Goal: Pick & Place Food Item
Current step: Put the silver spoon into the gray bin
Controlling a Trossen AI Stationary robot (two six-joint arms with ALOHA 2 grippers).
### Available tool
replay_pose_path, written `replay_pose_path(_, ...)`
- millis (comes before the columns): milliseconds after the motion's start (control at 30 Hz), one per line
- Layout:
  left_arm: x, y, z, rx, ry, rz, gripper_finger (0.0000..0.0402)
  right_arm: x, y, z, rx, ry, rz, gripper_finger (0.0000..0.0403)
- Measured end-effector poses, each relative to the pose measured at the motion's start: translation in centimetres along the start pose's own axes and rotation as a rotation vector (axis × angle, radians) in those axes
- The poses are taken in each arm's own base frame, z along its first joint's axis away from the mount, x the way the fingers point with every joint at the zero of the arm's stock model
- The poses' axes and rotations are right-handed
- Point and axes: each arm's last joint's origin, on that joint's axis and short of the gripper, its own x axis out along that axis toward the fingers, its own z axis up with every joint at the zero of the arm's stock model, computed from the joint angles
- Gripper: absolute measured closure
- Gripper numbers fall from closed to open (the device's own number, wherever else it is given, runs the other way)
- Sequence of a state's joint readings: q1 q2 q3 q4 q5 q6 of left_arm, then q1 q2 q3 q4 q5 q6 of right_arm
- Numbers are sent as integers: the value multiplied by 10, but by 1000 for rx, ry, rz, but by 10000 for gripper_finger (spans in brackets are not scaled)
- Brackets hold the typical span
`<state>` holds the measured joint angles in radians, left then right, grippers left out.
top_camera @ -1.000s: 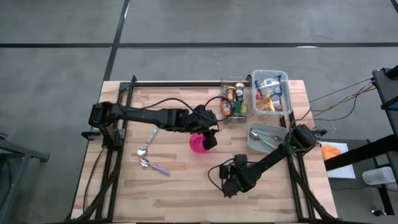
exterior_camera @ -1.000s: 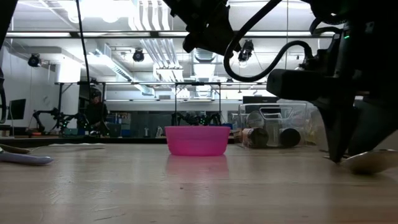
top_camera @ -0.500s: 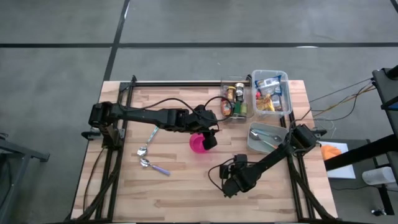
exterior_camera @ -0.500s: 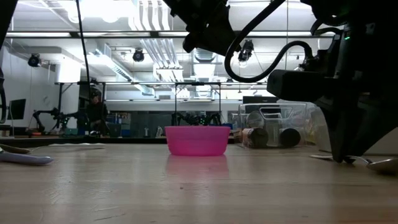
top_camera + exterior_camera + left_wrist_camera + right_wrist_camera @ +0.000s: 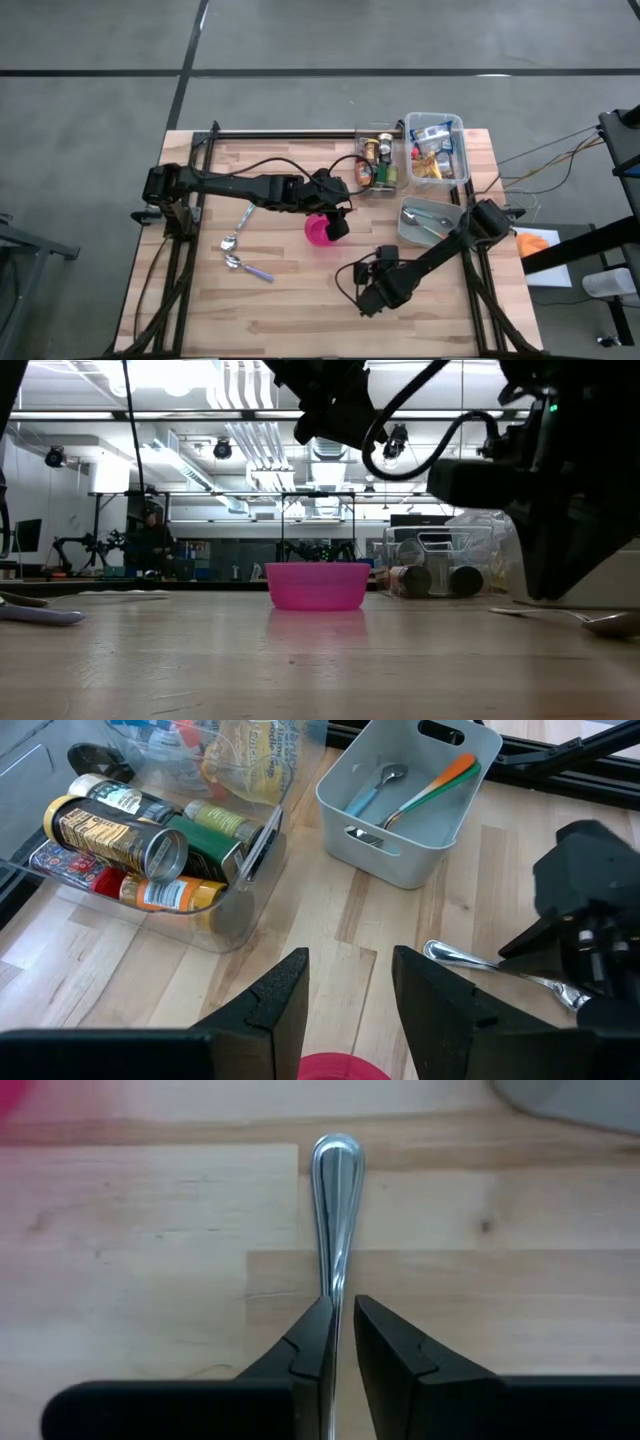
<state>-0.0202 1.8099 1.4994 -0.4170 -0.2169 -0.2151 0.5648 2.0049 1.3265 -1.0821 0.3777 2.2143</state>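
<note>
Cans and jars point(image 5: 150, 845) lie in a clear bin point(image 5: 380, 160), and food packets point(image 5: 435, 150) fill a second clear bin beside it. A pink bowl point(image 5: 318, 232) stands mid-table. My left gripper point(image 5: 348, 1005) hangs open just above the bowl point(image 5: 345, 1068) with nothing between its fingers. My right gripper point(image 5: 368, 298), nearer the front edge, is shut on a metal spoon point(image 5: 470, 962). My right gripper pinches the spoon's thin handle point(image 5: 334, 1275) between its two fingers. The fingers slant down from above, and the handle runs straight out ahead of them to its rounded end point(image 5: 337, 1150). The spoon point(image 5: 600, 622) sits flat at table height; I cannot tell whether it is lifted.
A grey bin point(image 5: 430, 222) with utensils point(image 5: 430, 790) stands at the right, beside the right arm. Two more spoons point(image 5: 240, 255) lie on the wood at the left. Black frame rails run along the table's left, right and far sides.
In the low view the spoon's wide end, which stood up broad beside my right gripper, has shifted to the right edge, and its handle now shows as a thin flat line at table height. My left gripper has kept still.
</note>
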Motion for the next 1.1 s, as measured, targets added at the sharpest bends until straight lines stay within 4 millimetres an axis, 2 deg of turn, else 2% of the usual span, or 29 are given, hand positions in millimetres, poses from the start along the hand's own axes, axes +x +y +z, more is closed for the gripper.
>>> replay_pose_path(300,0,0,0,0,0,0,255,-21,2,7,-31,-52,-11,361)
replay_pose_path(1100,0,0,0,0,0,0,255,-11,3,1,-8,-26,36,360)
